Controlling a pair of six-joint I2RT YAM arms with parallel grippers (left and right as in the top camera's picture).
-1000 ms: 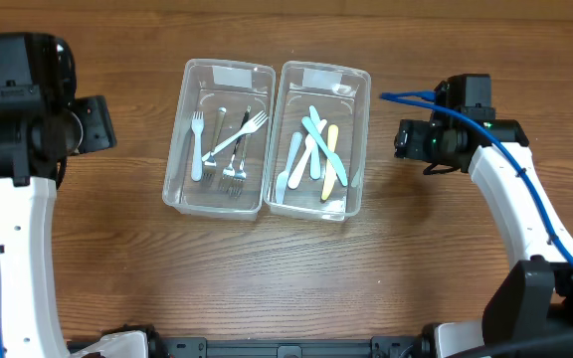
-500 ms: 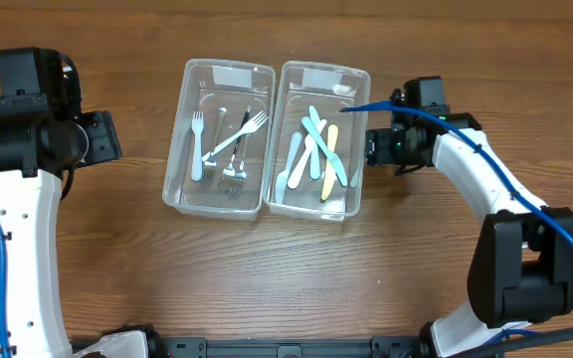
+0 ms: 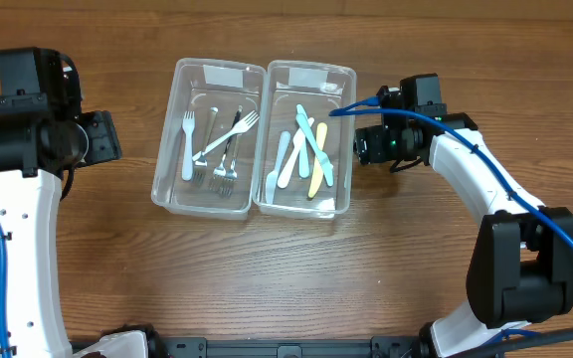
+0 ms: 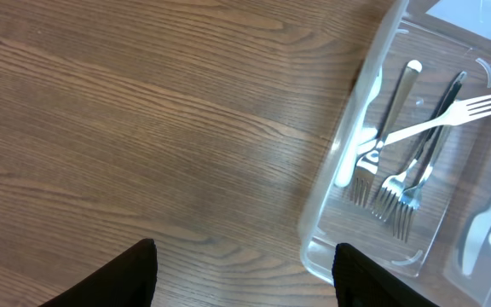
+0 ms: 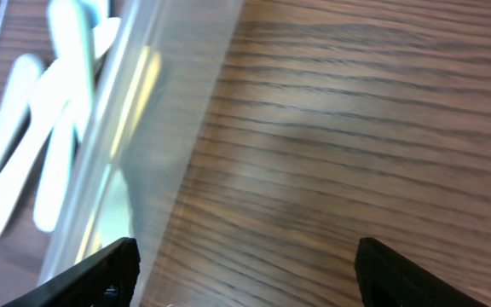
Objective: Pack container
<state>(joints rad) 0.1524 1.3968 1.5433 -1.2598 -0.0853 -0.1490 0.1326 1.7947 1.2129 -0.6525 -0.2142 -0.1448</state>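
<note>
The right gripper (image 3: 359, 147), fingers apart and empty, has pushed the right container (image 3: 311, 66) of plastic cutlery leftward. The fork container (image 3: 222, 64) touching it has slid too. Probably this only positions the containers. The left gripper (image 3: 102, 139) waits with fingers apart, empty.
</note>
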